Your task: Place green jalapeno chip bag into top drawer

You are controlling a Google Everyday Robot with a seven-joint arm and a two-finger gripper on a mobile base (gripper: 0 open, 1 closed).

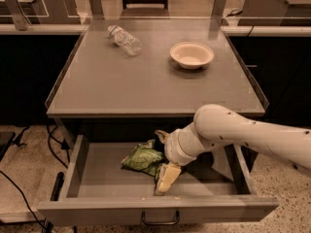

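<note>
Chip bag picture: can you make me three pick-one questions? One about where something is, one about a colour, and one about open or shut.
1. Where is the green jalapeno chip bag?
A) on the floor
B) in the top drawer
C) on a chair

2. What colour is the bowl?
A) blue
B) red
C) cream

3. How is the top drawer?
A) pulled open
B) shut
C) missing

Answers:
1 B: the bag lies inside the drawer, next to the gripper, which reaches down into it.
2 C: the bowl on the table is cream.
3 A: the drawer's front sticks out past the table and its inside shows.
</note>
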